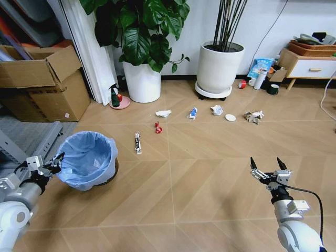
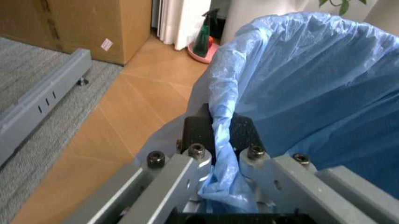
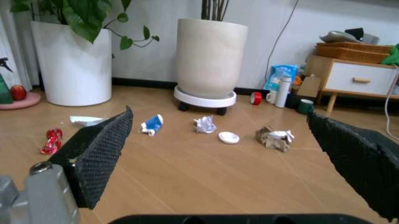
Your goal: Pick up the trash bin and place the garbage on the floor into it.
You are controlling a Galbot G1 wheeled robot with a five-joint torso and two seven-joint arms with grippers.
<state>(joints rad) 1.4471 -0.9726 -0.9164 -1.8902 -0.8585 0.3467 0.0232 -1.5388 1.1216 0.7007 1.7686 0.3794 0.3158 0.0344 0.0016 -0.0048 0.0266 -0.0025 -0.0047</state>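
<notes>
The trash bin (image 1: 86, 159), black with a light blue liner (image 2: 299, 84), is at the lower left of the head view. My left gripper (image 1: 54, 163) is shut on its near rim, and the black pads (image 2: 194, 133) pinch the liner's edge. Whether the bin is off the floor I cannot tell. The garbage lies farther out on the floor: a white tube (image 1: 137, 142), red wrapper (image 1: 158, 127), white paper (image 1: 163, 113), blue-white packet (image 1: 193, 113), paper ball (image 1: 217, 109), white disc (image 1: 230, 117) and grey-brown wad (image 1: 253, 116). My right gripper (image 1: 268, 167) hangs open at the lower right, nothing in it.
Two large white plant pots (image 1: 220, 67) stand by the back wall, with a spray bottle (image 1: 114, 96) beside the left one. A cardboard box (image 1: 42, 84) and a grey metal frame (image 2: 44, 102) are at the left. A red tape roll (image 1: 242, 84), a white bottle (image 1: 260, 80) and a low cabinet (image 1: 310, 65) are at the back right.
</notes>
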